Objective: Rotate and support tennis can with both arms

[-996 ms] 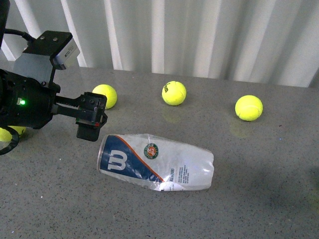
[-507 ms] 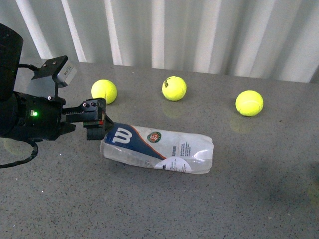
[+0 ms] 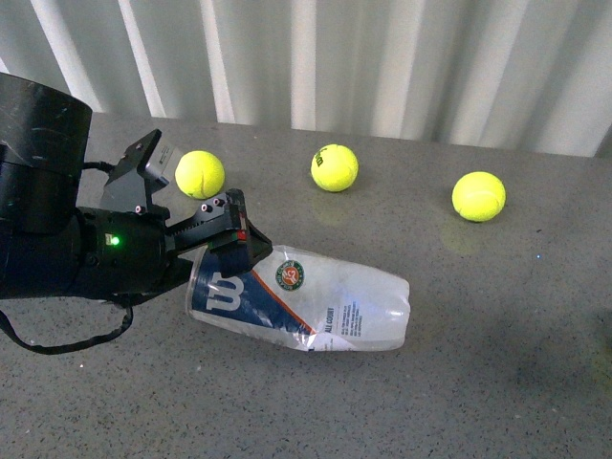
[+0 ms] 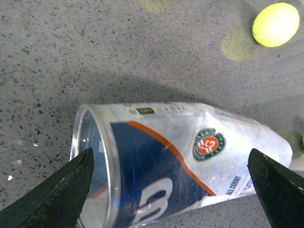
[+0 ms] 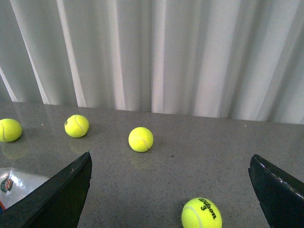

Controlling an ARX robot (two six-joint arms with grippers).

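Observation:
The tennis can (image 3: pixel 316 304) lies on its side on the grey table, open metal-rimmed end to the left, navy "W" label and round red-green logo facing up. My left gripper (image 3: pixel 232 236) is open and sits over the can's open end. In the left wrist view the can (image 4: pixel 190 152) lies below the open left gripper (image 4: pixel 170 156), with one finger (image 4: pixel 59 194) by the rim and the other finger (image 4: pixel 278 190) toward the clear end. My right gripper (image 5: pixel 170 161) is open and empty over the table, with a tennis ball close under it. A corner of the can (image 5: pixel 14 187) shows in the right wrist view.
Three yellow-green tennis balls (image 3: pixel 200 174) (image 3: pixel 334 167) (image 3: pixel 478 196) lie on the table behind the can, before a white curtain. The right wrist view shows several balls, one marked "3" (image 5: pixel 201 213) close under the gripper.
My left arm has moved right and tilted down over the can's open end. The can has rolled and shifted, so the round logo now faces more upward.

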